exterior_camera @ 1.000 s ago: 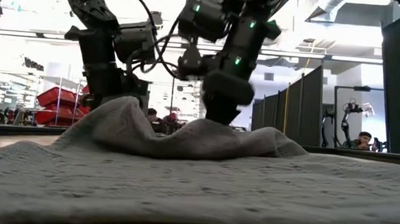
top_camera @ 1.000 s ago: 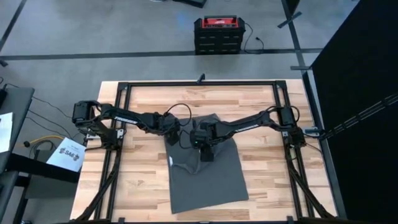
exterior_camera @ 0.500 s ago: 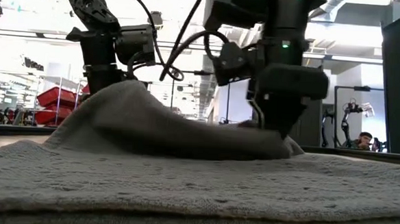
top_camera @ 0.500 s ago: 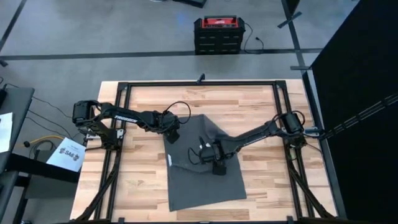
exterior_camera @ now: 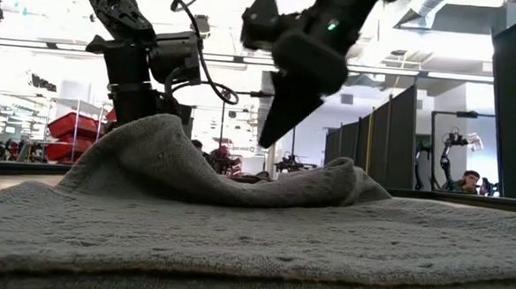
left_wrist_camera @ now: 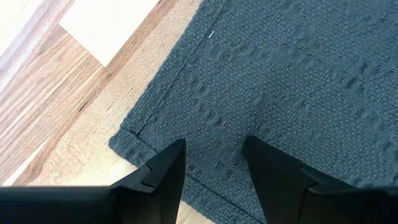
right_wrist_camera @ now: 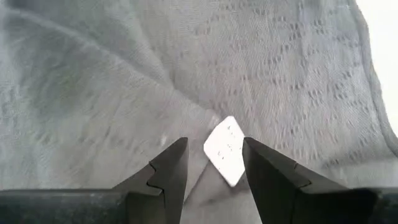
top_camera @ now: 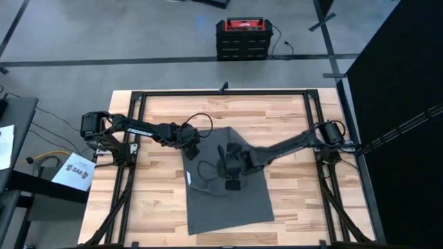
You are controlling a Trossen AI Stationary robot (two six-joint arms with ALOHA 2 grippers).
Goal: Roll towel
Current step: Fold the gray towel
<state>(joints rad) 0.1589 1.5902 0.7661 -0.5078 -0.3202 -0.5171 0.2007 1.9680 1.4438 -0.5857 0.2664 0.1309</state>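
Note:
The dark grey towel (top_camera: 235, 204) lies on the wooden table, its near part flat. Its far part is pushed up into a soft hump (exterior_camera: 151, 152). A small white tag (right_wrist_camera: 225, 149) shows on the cloth below my right gripper (exterior_camera: 269, 132). That gripper is open and hangs tilted above the middle of the towel (top_camera: 232, 181), clear of it. My left gripper (left_wrist_camera: 214, 149) is open at the towel's far left corner (left_wrist_camera: 124, 140), behind the hump in the low view (exterior_camera: 140, 112). My left gripper points down with its open fingertips (left_wrist_camera: 177, 152) over the hemmed edge at the towel's far left corner. I cannot tell whether they touch the cloth. The cloth there lies flat on the table.
A black frame (top_camera: 221, 92) runs around the table top. Bare wood (top_camera: 159, 200) lies to the left and right of the towel. A red and black box (top_camera: 242, 34) stands on the floor beyond the far edge.
My right gripper went toward the table's near edge, low on the towel, and dragged the raised fold along. It then rose clear and tipped. The hump has spread wider, and a small bump stays where the gripper left the cloth.

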